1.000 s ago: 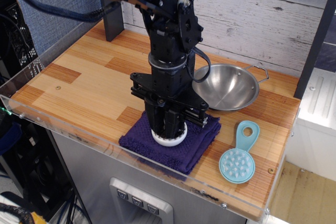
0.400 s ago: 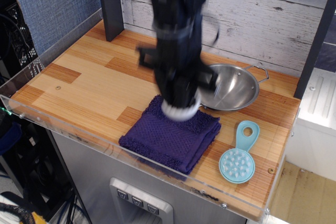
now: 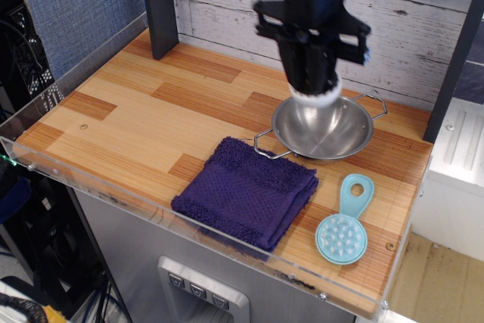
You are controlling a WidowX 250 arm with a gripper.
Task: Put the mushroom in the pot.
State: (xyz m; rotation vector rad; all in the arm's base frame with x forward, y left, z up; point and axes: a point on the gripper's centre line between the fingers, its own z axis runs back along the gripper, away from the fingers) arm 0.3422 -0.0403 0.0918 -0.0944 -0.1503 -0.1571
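My black gripper [image 3: 316, 88] hangs over the back of the steel pot [image 3: 324, 128], which stands at the right rear of the wooden table. It is shut on the white mushroom [image 3: 318, 96], whose white rim shows just below the fingers, held a little above the pot's bowl. The pot has two wire loop handles and its inside looks empty.
A folded dark purple towel [image 3: 246, 191] lies near the front edge. A light-blue scrubber with a handle [image 3: 344, 228] lies to its right. A dark post [image 3: 160, 7] stands at the back left. A clear plastic rim [image 3: 98, 185] runs along the table's front.
The gripper lifted the mushroom off the purple towel and carried it up and to the right, to above the pot. The towel now lies bare.
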